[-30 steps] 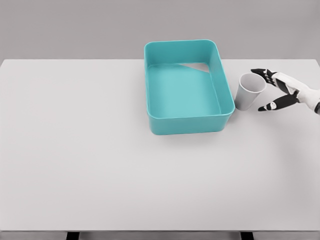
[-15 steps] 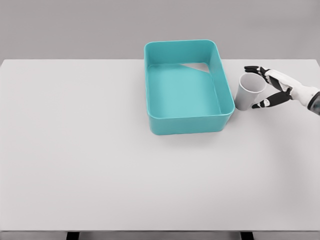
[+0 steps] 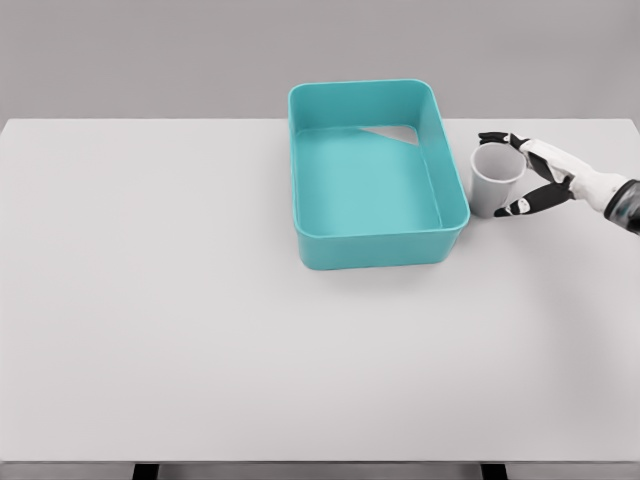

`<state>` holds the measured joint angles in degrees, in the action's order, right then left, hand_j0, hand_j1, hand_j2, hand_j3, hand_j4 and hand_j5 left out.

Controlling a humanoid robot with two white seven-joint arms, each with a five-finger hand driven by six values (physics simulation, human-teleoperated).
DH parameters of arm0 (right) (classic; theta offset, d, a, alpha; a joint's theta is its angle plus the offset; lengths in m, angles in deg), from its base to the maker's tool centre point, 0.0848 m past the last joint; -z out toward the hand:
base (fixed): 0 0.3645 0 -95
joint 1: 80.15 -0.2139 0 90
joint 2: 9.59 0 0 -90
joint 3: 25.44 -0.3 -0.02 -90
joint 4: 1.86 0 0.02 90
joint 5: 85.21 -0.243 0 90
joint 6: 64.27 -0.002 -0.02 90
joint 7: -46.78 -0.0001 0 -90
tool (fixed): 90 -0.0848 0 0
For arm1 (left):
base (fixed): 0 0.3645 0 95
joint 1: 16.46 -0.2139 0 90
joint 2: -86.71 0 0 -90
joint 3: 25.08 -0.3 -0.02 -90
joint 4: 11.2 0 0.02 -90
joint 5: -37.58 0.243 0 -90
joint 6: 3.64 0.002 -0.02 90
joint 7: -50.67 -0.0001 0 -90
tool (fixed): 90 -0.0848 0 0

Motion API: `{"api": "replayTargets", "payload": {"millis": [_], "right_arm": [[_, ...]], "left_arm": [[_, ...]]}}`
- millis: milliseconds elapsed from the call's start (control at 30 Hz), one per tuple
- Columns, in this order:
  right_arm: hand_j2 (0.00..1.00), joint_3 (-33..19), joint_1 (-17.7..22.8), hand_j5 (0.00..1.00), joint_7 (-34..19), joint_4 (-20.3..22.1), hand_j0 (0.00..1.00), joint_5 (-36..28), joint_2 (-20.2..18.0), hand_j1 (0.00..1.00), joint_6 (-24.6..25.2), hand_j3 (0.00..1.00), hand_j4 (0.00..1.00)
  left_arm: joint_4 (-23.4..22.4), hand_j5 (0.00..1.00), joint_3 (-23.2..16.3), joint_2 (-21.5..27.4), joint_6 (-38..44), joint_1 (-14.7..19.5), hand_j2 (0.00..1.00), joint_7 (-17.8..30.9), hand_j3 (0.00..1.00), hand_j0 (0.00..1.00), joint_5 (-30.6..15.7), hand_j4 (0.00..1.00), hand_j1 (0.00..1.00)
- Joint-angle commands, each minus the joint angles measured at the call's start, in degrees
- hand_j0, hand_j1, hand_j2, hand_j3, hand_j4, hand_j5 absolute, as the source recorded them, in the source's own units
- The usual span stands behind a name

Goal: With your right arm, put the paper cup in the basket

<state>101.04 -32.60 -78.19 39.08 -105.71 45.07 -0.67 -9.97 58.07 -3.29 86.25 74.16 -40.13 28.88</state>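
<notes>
Paper cup upright on the white counter, just right of the teal basket, outside its wall. Right hand at the cup's right side, dark fingers spread around the rim and base, not visibly clamped.

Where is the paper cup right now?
In the head view the paper cup stands on the table at the right, just outside the basket, with the right hand wrapped around its far side.
</notes>
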Motion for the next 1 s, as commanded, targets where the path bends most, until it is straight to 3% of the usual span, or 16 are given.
{"api": "replayTargets", "payload": {"millis": [0, 67, 133, 233, 667, 867, 967], "right_arm": [[1.0, -0.01, 0.0, 1.0, -0.03, 0.28, 1.0, -0.24, 0.09, 1.0, 0.03, 1.0, 1.0], [0.99, -0.1, -0.09, 0.99, -0.03, 0.28, 0.99, -0.24, 0.09, 0.99, 0.12, 0.99, 0.99], [0.88, -0.1, -0.09, 0.88, -0.03, 0.28, 0.88, -0.24, 0.01, 0.88, 0.12, 0.88, 0.88], [0.78, -0.1, -0.09, 0.78, -0.03, 0.28, 0.78, -0.24, 0.01, 0.78, 0.12, 0.78, 0.78], [0.78, -1.24, -0.09, 0.78, -0.03, 0.37, 0.78, -0.86, -0.96, 0.78, -0.32, 0.78, 0.78], [0.78, -6.16, 0.0, 0.78, -0.03, 0.55, 0.78, -0.68, -1.14, 0.78, -0.59, 0.78, 0.78], [0.78, -8.89, 0.18, 0.78, -0.03, 3.01, 0.78, -0.68, -1.14, 0.78, -0.5, 0.78, 0.78]], "left_arm": [[-0.01, 1.0, -0.01, 0.0, -0.06, 0.0, 1.0, 0.01, 1.0, 1.0, 0.0, 1.0, 1.0], [-0.01, 1.0, -0.01, 0.0, 0.02, 0.0, 1.0, 0.01, 1.0, 1.0, 0.0, 1.0, 1.0], [-0.01, 1.0, -0.01, 0.0, 0.02, 0.0, 1.0, 0.01, 1.0, 1.0, 0.0, 1.0, 1.0], [-0.01, 1.0, -0.01, 0.0, 0.02, 0.0, 1.0, 0.01, 1.0, 1.0, 0.0, 1.0, 1.0], [-0.01, 1.0, -0.01, 0.0, 0.02, 0.0, 1.0, 0.01, 1.0, 1.0, 0.0, 1.0, 1.0], [-0.01, 1.0, -0.01, 0.0, 0.02, 0.0, 1.0, 0.01, 1.0, 1.0, 0.0, 1.0, 1.0], [-0.01, 1.0, -0.01, 0.0, 0.02, 0.0, 1.0, 0.01, 1.0, 1.0, 0.0, 1.0, 1.0]]}}
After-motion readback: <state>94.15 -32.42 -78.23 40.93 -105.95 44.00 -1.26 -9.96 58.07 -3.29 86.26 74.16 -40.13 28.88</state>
